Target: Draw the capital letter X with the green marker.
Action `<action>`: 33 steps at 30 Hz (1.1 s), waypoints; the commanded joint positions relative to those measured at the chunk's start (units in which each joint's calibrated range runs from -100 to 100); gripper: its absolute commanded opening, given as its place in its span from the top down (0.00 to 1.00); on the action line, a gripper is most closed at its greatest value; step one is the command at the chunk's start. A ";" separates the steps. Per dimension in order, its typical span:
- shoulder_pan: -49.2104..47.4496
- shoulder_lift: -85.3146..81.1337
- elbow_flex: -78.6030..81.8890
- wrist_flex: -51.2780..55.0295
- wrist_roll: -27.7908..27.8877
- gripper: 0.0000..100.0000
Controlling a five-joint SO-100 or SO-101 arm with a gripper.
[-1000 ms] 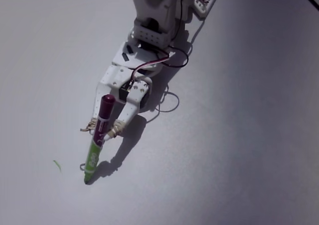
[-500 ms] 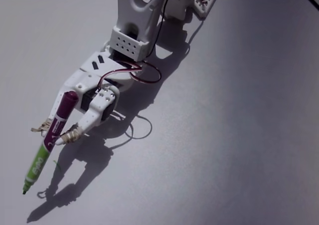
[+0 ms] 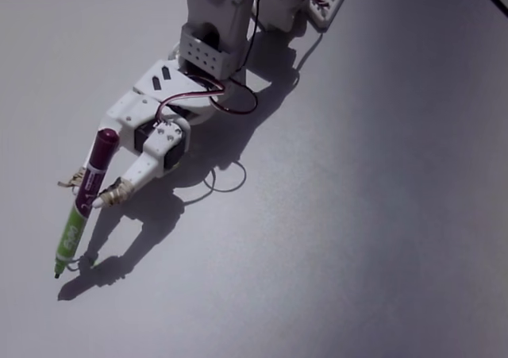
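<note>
In the fixed view the jaws are closed on the green marker (image 3: pixel 82 203), one finger showing to the marker's right with its tip (image 3: pixel 119 190) wrapped in what looks like a twist of tan band, and a similar tan twist poking out on the marker's left side. The gripper (image 3: pixel 94 190) holds the marker about midway along its barrel. The marker slants down and to the left: its dark maroon end cap is uppermost, near the gripper's white body, and its green tip points at the bench (image 3: pixel 357 215), at or just above the surface; contact cannot be told. Its shadow lies just beside the tip. Behind the jaws sits the black servo block (image 3: pixel 159 136), and a red-and-dark cable (image 3: pixel 230 96) loops from it up toward the grey arm link (image 3: pixel 218 25) at the top of the picture. The bench is plain pale grey; no drawn line is clearly visible on it.
</note>
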 commanded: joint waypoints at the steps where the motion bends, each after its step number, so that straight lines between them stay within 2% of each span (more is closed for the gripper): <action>1: -0.58 -1.44 0.48 -1.62 -0.59 1.00; 17: -2.20 0.15 5.69 -2.85 -0.15 1.00; 33: -1.82 -1.84 8.83 2.47 0.63 1.00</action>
